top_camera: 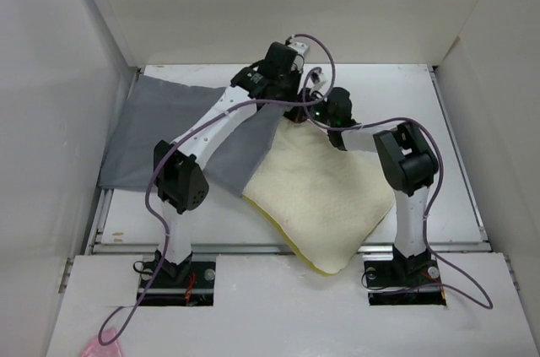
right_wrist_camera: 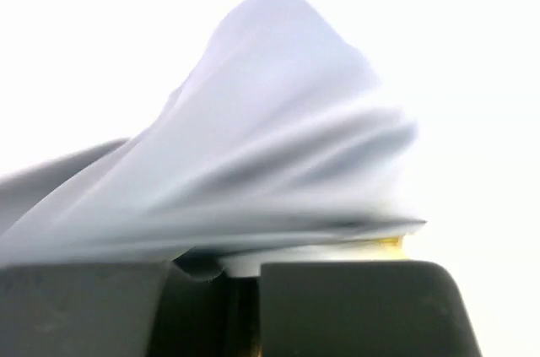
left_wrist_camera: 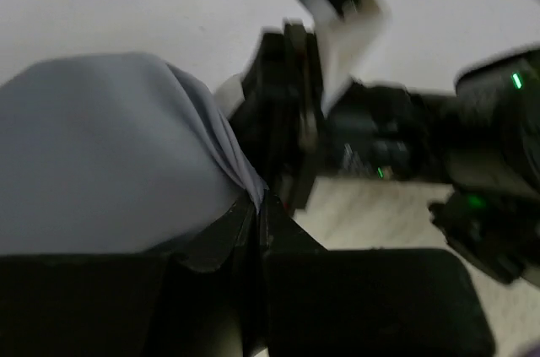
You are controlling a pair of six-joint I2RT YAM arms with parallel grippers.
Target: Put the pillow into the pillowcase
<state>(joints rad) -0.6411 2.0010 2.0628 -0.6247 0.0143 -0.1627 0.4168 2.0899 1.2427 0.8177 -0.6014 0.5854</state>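
The pillowcase [top_camera: 160,133] is being pinched by the left hand [left_wrist_camera: 257,209], clamped on its grey edge, and the pillow's corner by the right hand. That edge should be spread wide and drawn evenly over the pillow [top_camera: 325,197].

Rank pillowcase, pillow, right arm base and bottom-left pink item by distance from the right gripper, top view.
From the right gripper:
1. pillow: clamped in it, centre.
2. pillowcase: right against it, far centre.
3. right arm base: near edge, right.
4. pink item: near-left corner, farthest.

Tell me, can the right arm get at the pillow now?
Yes: its fingers are at the pillow's far corner. They are already shut on it.
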